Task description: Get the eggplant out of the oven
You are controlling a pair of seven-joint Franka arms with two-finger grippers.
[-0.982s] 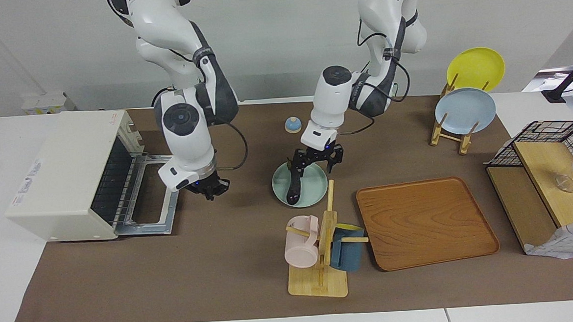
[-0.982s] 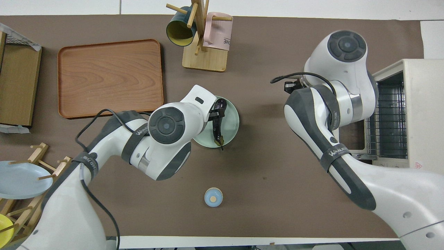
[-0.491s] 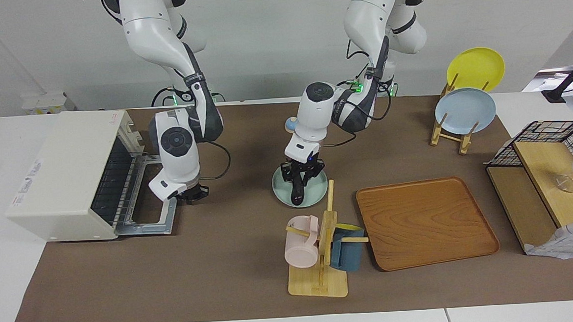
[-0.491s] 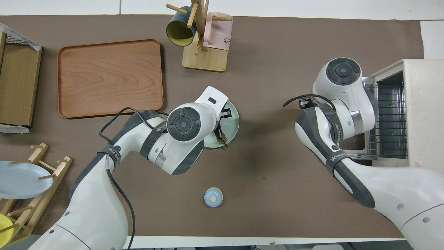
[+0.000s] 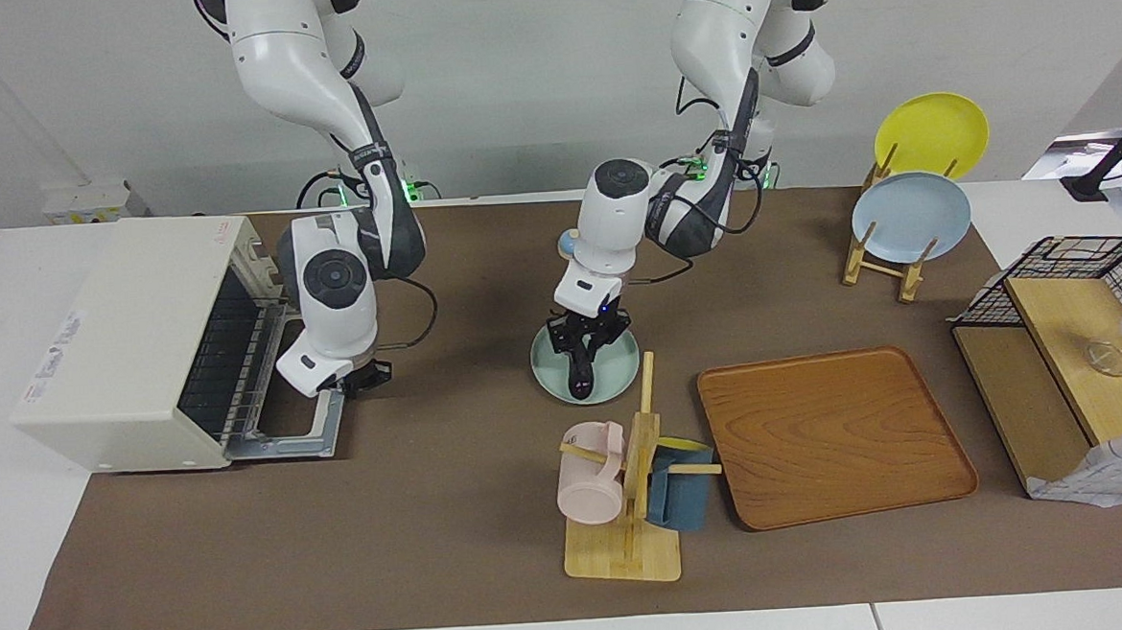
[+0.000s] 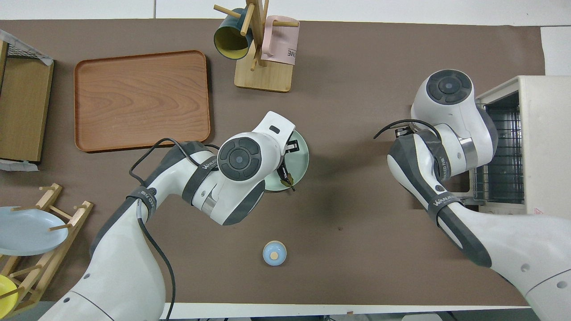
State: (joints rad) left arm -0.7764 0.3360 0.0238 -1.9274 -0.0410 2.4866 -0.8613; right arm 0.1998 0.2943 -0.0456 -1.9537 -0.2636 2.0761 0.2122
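Lying on round mint plate (image 5: 622, 374): slim glossy eggplant (image 5: 579, 376) (left claw (image 5: 585, 342) clamping it); right claw (image 5: 363, 380) unreadable.

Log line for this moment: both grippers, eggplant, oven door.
left gripper: on eggplant over green plate | right gripper: at open oven door | eggplant: out of oven

On the dark grey forearm band of the left white robot arm (image 6: 206, 166), white lettering is seen in the overhead view; it appears to read "WANUED", though the last letters are not certain. The same lettering is printed on the dark band of the right white robot arm (image 6: 441, 199). On the pale pink mug (image 6: 280, 40) hung on the wooden peg stand, dark capital letters "ME" are visible, the rest being hidden. A small red triangular warning sign is carried at a corner of the cream-white boxy toaster oven (image 6: 536, 212); its wording cannot be read.
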